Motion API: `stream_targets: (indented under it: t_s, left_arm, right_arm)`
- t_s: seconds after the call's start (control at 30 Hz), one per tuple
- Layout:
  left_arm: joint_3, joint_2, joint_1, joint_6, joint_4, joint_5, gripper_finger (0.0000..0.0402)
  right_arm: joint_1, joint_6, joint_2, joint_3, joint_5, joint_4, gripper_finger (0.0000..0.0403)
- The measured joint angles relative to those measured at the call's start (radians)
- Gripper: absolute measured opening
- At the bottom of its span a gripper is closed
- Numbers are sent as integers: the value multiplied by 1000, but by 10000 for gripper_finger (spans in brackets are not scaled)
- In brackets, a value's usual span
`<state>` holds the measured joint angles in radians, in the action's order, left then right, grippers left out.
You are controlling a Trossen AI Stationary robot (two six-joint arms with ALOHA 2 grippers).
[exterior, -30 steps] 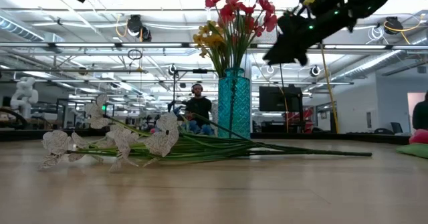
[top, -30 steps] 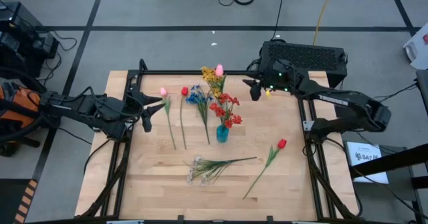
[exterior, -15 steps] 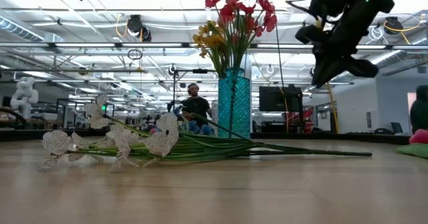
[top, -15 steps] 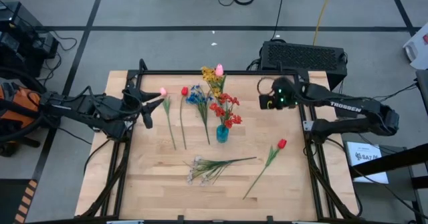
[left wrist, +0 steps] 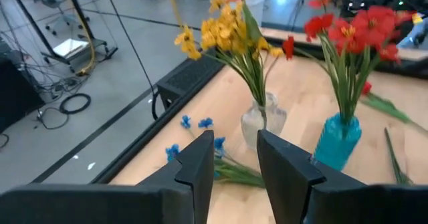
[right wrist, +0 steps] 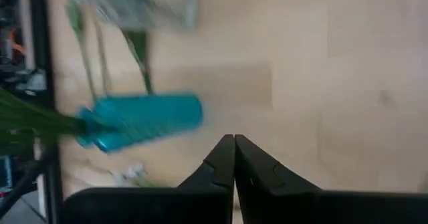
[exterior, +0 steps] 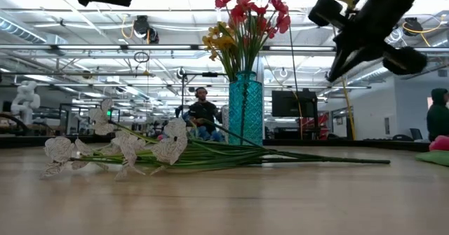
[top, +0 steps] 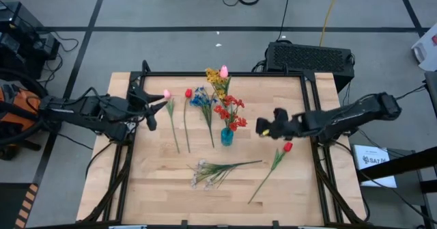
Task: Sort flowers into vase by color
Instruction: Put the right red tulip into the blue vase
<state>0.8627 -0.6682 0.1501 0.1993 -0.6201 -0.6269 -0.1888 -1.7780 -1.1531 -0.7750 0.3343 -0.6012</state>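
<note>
From above, the wooden table (top: 157, 181) holds two vases near its far middle. A blue vase (top: 227, 137) carries one red spray (top: 231, 111), and behind it a clear vase, barely showing here, holds one yellow spray (top: 216, 78) and one pink tulip (top: 224, 71). Five flowers lie flat on the wood: a second pink tulip (top: 166, 93), a red tulip (top: 188, 93) and a blue spray (top: 200, 98) side by side left of the vases, a white spray (top: 205, 173) toward the front, and another red tulip (top: 287, 147) at the right. The left gripper (top: 149, 110) hovers over the table's left edge, just beside the lying pink tulip. The right gripper (top: 263, 126) hangs between the blue vase and the right-hand red tulip, near its bloom.

At table level, the blue vase (exterior: 245, 109) stands upright with red and yellow blooms above it, and the white spray (exterior: 126, 147) lies across the front. The right gripper (exterior: 337, 72) is up in the air to the vase's right, holding nothing. One person (exterior: 203, 112) sits far off in the room.

Past the left arm's fingers (left wrist: 200, 164), which stand apart with nothing between them, I count two vases: the clear vase (left wrist: 263, 120) and the blue one (left wrist: 334, 140), with blue blooms (left wrist: 194, 124) on the table.

The right arm's fingers (right wrist: 224, 158) are pressed together, empty, above bare wood with the blue vase (right wrist: 144, 119) beyond.
</note>
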Motion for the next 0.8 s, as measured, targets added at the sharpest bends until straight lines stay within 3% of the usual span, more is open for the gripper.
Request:
stream_targets:
  t_s: [0.17,0.47,0.53,0.67,0.8]
  left_arm:
    - [0,0,-14,-23,-27,29,122]
    - [0,0,-14,-29,-28,50,122]
    - [0,0,-14,-29,-28,50,122]
    - [0,0,-14,-27,-28,50,122]
    - [0,0,-13,-25,-28,50,122]
  right_arm:
    - [-108,-199,-128,-79,-52,-95,1]
    - [-188,-362,-287,-328,-158,-503,0]
    - [-199,-381,-305,-336,-185,-568,0]
    - [-215,-421,-329,-309,-338,-613,3]
    - [-238,-447,-346,-267,-360,-543,18]
